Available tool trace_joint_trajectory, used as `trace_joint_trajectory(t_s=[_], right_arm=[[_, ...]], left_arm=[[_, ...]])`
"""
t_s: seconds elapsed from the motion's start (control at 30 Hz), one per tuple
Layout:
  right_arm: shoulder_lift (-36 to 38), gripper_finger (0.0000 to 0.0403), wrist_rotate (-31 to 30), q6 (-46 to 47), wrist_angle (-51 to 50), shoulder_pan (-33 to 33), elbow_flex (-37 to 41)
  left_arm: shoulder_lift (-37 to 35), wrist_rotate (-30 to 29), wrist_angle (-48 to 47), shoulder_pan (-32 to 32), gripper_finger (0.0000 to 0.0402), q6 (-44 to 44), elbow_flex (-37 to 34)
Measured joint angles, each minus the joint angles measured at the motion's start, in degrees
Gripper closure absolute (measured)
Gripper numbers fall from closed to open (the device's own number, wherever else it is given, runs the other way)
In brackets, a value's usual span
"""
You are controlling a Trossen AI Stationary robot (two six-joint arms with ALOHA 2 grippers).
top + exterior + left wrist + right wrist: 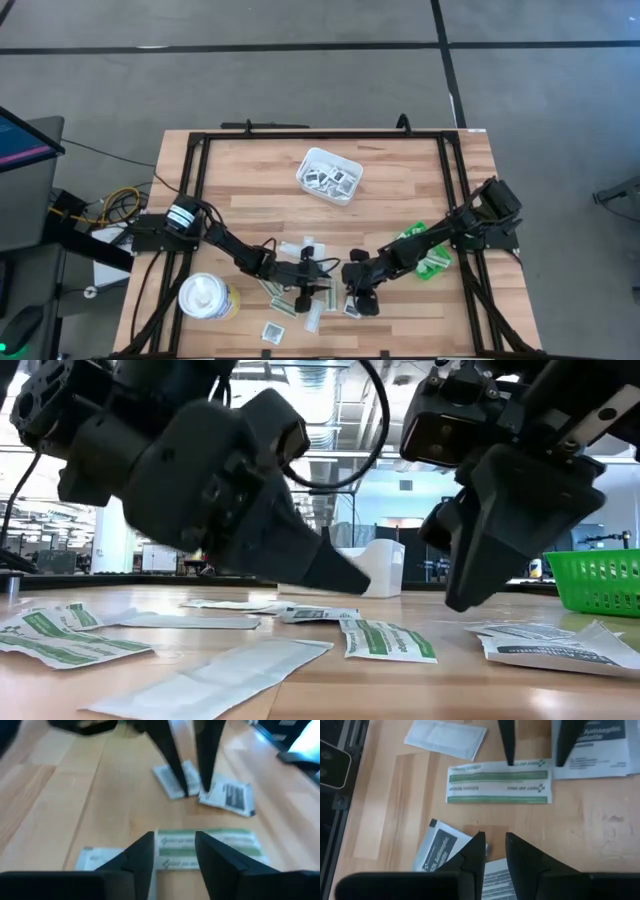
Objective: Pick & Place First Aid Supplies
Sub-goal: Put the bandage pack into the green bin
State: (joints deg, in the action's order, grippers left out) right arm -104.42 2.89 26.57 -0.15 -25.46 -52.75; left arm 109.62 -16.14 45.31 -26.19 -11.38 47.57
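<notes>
Flat first aid packets lie scattered on the wooden table near its front edge. A white-and-green strip (497, 782) lies flat between the two grippers. My left gripper (174, 837) hangs open just above that strip (210, 845), both fingertips toward one end of it, touching nothing. My right gripper (494, 836) points steeply down over white printed packets (440, 850), a narrow gap between its fingertips and bare wood and part of a packet showing in the gap. In the high view the left gripper (318, 285) and the right gripper (358, 298) stand close together.
A white tray (328, 175) holding several packets stands toward the table's far side. A green bin (435, 262) sits at the right under my right arm. A white canister (208, 297) stands at the front left. A black frame (200, 170) runs around the table.
</notes>
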Motion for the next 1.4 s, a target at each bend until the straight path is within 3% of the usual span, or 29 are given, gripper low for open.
trace_joint_trajectory(t_s=[0.17, 0.3, 0.63, 1.03, 1.3, 1.4], right_arm=[[0.00, 0.0333, -0.02, -0.02, 0.04, -0.06, 0.00], [0.00, 0.0333, -0.01, -0.10, 0.07, -0.02, 0.00], [0.02, 0.0333, 0.00, -0.15, 0.09, -0.02, -0.04], [0.04, 0.0333, -0.30, -0.15, 0.11, -0.02, -0.09], [0.09, 0.0333, -8.92, 0.83, 1.97, -0.02, -0.11], [0.09, 0.0333, -9.17, 2.78, 5.30, 0.03, -0.11]], left_arm=[[2.51, -0.29, 0.35, 0.34, 0.0241, -1.37, 0.09], [3.31, -0.31, 0.90, 0.73, 0.0253, -1.22, 0.15], [3.32, 1.48, 0.36, 1.45, 0.0392, -0.08, 0.15], [-0.92, -3.70, -0.10, -0.76, 0.0396, 5.90, -0.11], [-1.50, -5.53, 0.12, -1.75, 0.0396, 7.06, -0.04], [-1.50, -6.22, 0.22, -1.71, 0.0396, 7.08, -0.04]])
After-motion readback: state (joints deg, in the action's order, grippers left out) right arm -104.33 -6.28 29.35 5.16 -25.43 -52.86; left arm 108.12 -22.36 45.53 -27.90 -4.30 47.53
